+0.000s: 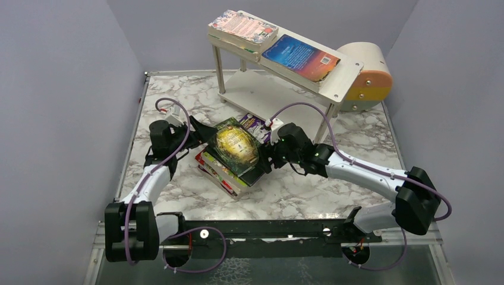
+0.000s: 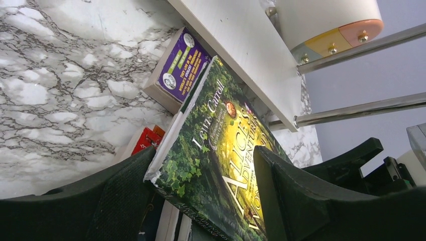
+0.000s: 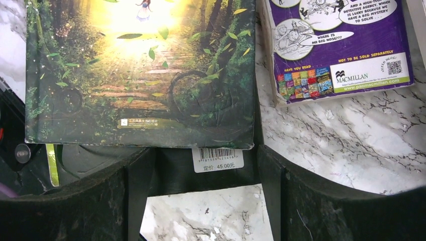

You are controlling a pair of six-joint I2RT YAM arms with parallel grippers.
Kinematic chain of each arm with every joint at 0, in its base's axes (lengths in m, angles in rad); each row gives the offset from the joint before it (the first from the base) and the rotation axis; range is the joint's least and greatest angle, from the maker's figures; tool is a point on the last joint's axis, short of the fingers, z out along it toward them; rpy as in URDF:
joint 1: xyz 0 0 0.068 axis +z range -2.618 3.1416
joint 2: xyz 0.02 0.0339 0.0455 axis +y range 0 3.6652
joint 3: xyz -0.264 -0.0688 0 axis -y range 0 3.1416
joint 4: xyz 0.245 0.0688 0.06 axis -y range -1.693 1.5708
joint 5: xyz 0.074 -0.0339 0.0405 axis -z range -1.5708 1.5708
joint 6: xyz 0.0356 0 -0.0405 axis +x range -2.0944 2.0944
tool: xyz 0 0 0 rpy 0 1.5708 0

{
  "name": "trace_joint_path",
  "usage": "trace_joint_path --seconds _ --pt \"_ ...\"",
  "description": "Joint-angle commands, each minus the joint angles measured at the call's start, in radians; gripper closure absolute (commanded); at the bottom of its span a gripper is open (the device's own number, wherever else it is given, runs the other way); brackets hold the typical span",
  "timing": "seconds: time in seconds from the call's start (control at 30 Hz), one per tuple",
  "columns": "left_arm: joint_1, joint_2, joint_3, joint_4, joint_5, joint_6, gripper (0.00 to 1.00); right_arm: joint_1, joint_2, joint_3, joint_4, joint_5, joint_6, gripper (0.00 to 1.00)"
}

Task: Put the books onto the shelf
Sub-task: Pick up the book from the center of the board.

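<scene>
From the top camera you see the shelf (image 1: 346, 72) at 12 o'clock on the marble table (image 1: 178, 95). The round box (image 1: 368, 68) lies just beside the shelf's right end, at about 2 o'clock. The shelf's top board carries a pink-patterned book (image 1: 242, 27) on a small stack at its left end, with a blue book (image 1: 300, 56) flat beside it. More books sit in a pile (image 1: 223, 175) at the table's centre, with a green book (image 1: 236, 145) tilted on top. A purple book (image 1: 255, 123) lies flat on the marble at 1 o'clock from the pile, near the shelf's lower board. Your left gripper (image 1: 207, 141) is at the green book's 9 o'clock edge and your right gripper (image 1: 265, 159) at its 4 o'clock edge.

From the left wrist, the left gripper (image 2: 205, 150) has one finger on each side of the green book (image 2: 221, 130). The book is Lewis Carroll's Alice, and it slants up across the gap. Its lower corner touches the finger at 7 o'clock, and the finger at 5 o'clock overlaps the cover. You cannot tell whether the jaws pinch it. The purple book (image 2: 183, 63) lies at 11 o'clock beside the shelf's lower board (image 2: 241, 45). A red book (image 2: 145, 139) peeks out at 8 o'clock.

From the right wrist, the right gripper (image 3: 202, 153) has its jaws apart with nothing pinched between them. Its fingertips reach the green book's (image 3: 140, 75) near edge. A barcode sticker (image 3: 217, 159) and bare marble show in the gap. The purple book (image 3: 336, 45) lies at 1 o'clock, apart from the green one.
</scene>
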Motion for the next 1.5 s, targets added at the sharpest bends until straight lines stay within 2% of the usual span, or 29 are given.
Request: trace_joint_path --seconds 0.0,0.17,0.43,0.5,0.67,0.87,1.13,1.47 --pt "0.005 0.038 -0.007 0.086 0.041 -0.022 0.39 0.012 0.019 0.017 0.024 0.008 -0.009 0.27" --pt "0.004 0.096 -0.011 0.146 0.078 -0.046 0.54 0.015 0.019 0.016 0.024 0.013 -0.007 0.27" --pt "0.007 0.112 -0.005 0.182 0.087 -0.083 0.94 0.014 0.032 0.021 0.031 0.023 -0.013 0.27" --pt "0.013 0.098 0.0 0.183 0.082 -0.101 1.0 0.015 0.03 0.022 0.034 0.03 -0.013 0.27" --pt "0.037 0.064 0.044 0.185 0.046 -0.174 1.0 0.014 0.017 0.022 0.036 0.048 -0.014 0.27" --pt "0.043 0.092 0.126 0.236 -0.025 -0.299 1.0 0.015 -0.018 0.01 0.029 0.07 -0.012 0.27" --pt "0.044 0.222 0.218 0.375 -0.136 -0.449 1.0 0.015 -0.097 -0.005 0.005 0.103 -0.013 0.27" --pt "0.023 0.457 0.319 0.614 -0.148 -0.592 1.0 0.015 -0.145 -0.028 -0.015 0.131 -0.006 0.27"
